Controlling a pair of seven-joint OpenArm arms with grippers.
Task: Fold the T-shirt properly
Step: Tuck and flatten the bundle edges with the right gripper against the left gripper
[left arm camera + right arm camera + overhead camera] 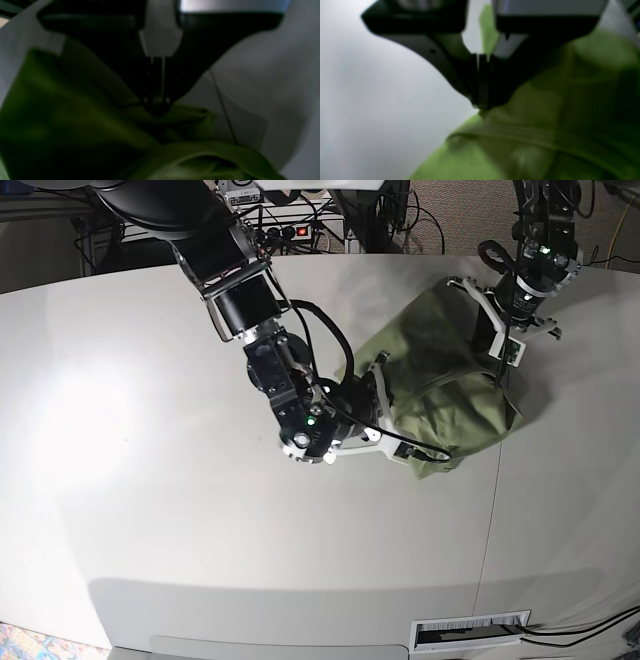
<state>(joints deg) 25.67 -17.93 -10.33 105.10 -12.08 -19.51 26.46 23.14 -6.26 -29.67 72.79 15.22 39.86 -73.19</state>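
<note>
A: Where is the T-shirt point(445, 385)?

B: Held up in loose folds over the right half of the white table point(150, 500), between the two arms.

A: And the right gripper point(482, 106)?

B: Its jaws are pressed together with hardly a gap, pinching a fold of the green cloth at its near-left edge.

A: The left gripper point(157, 110)?

B: Also closed down to a thin slit, tips buried in a ridge of the cloth at its far-right side. The wrist view is dark and blurred, but fabric bunches right at the tips.
</note>
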